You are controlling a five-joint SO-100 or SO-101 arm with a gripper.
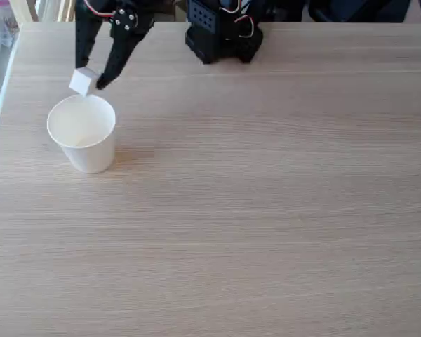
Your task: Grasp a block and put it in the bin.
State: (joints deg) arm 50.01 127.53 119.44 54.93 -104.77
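Observation:
A tiny white block (83,81) hangs tilted between the two black fingertips of my gripper (90,77) at the upper left of the fixed view. The gripper is shut on the block, with the left finger on its top left and the right finger against its right side. Directly below and in front stands the bin, a white paper cup (82,133) with a rolled rim, upright with its mouth open. The block hovers just over the cup's far rim. I see nothing inside the cup.
The arm's black base (222,35) with its wires sits at the back centre of the light wooden table (266,210). The table's left edge runs close beside the cup. A wide stretch of tabletop lies to the right and front.

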